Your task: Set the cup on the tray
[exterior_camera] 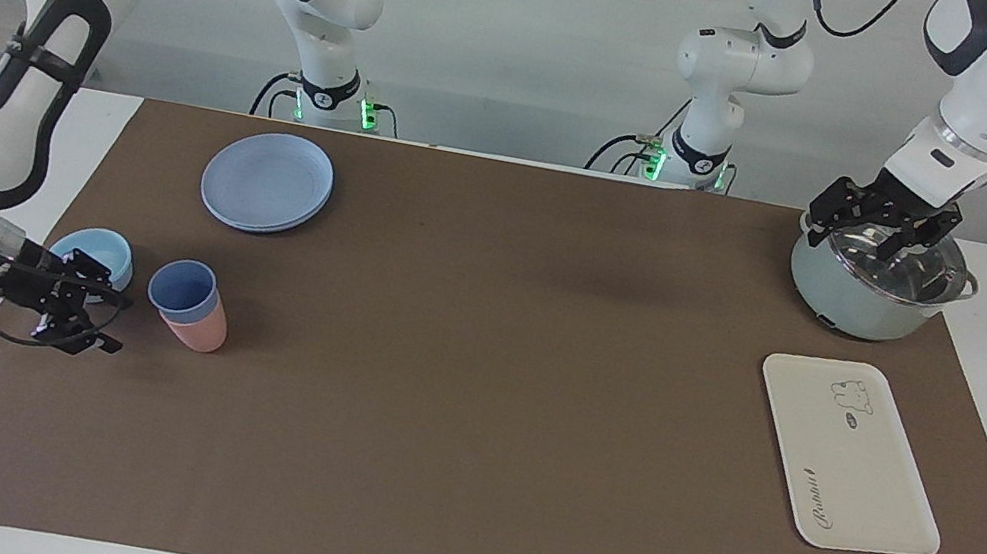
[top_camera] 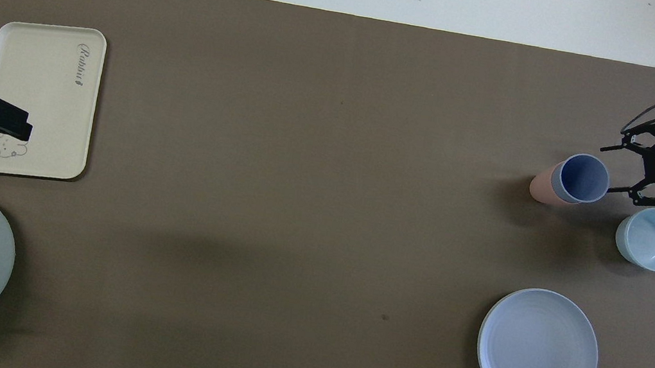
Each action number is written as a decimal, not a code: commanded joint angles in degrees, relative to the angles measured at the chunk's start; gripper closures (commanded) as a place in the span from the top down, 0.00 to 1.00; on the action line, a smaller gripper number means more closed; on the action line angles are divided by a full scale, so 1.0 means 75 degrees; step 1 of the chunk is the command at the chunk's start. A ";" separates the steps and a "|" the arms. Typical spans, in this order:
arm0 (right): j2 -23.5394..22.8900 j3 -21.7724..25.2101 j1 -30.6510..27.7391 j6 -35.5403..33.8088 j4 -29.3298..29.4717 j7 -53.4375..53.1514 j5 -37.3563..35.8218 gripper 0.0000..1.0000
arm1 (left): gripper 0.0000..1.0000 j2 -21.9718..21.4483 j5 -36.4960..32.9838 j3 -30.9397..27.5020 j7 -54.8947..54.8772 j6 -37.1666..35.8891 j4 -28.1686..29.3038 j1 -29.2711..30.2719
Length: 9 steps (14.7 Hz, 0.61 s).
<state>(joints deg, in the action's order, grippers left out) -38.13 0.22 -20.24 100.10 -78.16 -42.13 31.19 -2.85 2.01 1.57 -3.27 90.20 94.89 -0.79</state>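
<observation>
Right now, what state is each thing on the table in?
cup: upright, nested in the pink tumbler, not gripped
tray: flat, nothing on it
bowl: upright, empty
plate: empty
pot: glass lid on
right claw: open, beside the cup
left claw: open, waiting high up near the tray

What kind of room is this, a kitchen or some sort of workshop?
Most likely a robotics lab set up as a pretend kitchen: two white robot arms bolted at a table, a brown mat, and plastic tableware such as a cup, tray and pot.
</observation>
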 commanded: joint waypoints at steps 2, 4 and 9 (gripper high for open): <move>0.0079 -0.0041 0.0026 0.0574 -0.0815 -0.0172 0.0786 0.81 | 1.00 -0.0101 -0.0034 0.0049 0.0072 -0.0039 0.0098 0.0070; 0.0149 -0.0053 0.0097 0.0599 -0.1167 -0.0172 0.0822 0.81 | 1.00 -0.0113 -0.0034 0.0049 0.0072 -0.0039 0.0098 0.0058; 0.0501 -0.0064 0.0120 0.0611 -0.2070 -0.0184 0.1619 0.80 | 1.00 -0.0113 -0.0034 0.0049 0.0072 -0.0039 0.0099 0.0058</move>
<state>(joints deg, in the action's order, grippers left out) -37.66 0.11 -19.15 103.15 -88.71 -42.41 41.23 -2.85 2.01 1.57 -3.26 90.20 94.89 -0.78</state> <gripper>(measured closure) 0.194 0.000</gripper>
